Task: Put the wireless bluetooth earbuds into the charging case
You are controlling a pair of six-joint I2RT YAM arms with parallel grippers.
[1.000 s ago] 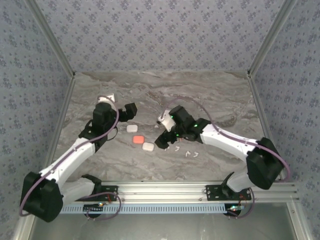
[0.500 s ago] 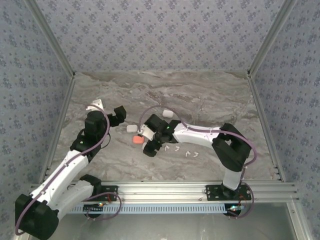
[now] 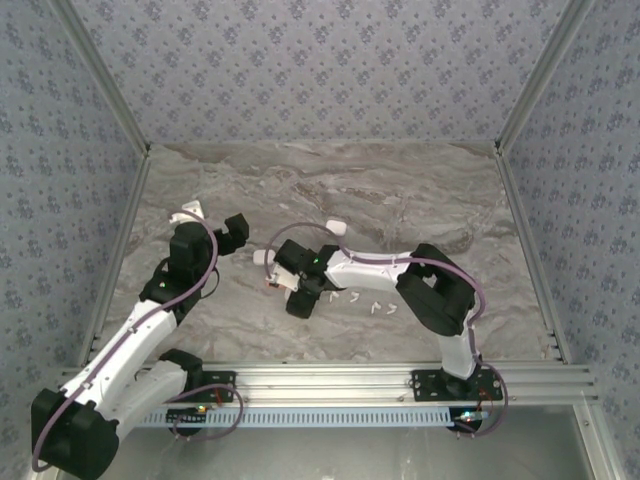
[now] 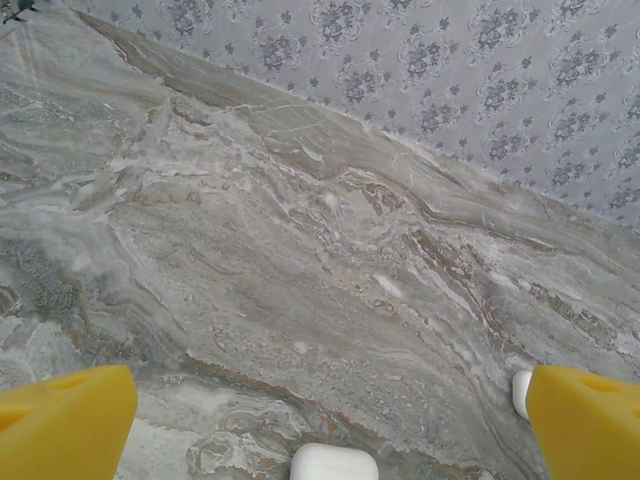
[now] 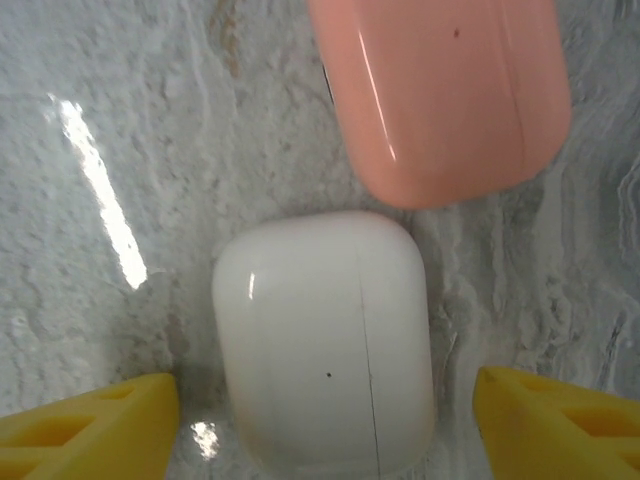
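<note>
I see the marble table (image 3: 400,200) first. My left gripper (image 3: 232,232) hangs over its left side with the jaws spread wide, touching nothing. My right gripper (image 5: 325,430) is open too, with 1 finger on each side of a white case (image 5: 325,345) and gaps showing. A pink case (image 5: 440,95) lies just beyond it. Another white case (image 4: 333,463) sits below the left gripper. 4 white earbuds (image 3: 376,306) lie loose on the table, just right of the right gripper.
</note>
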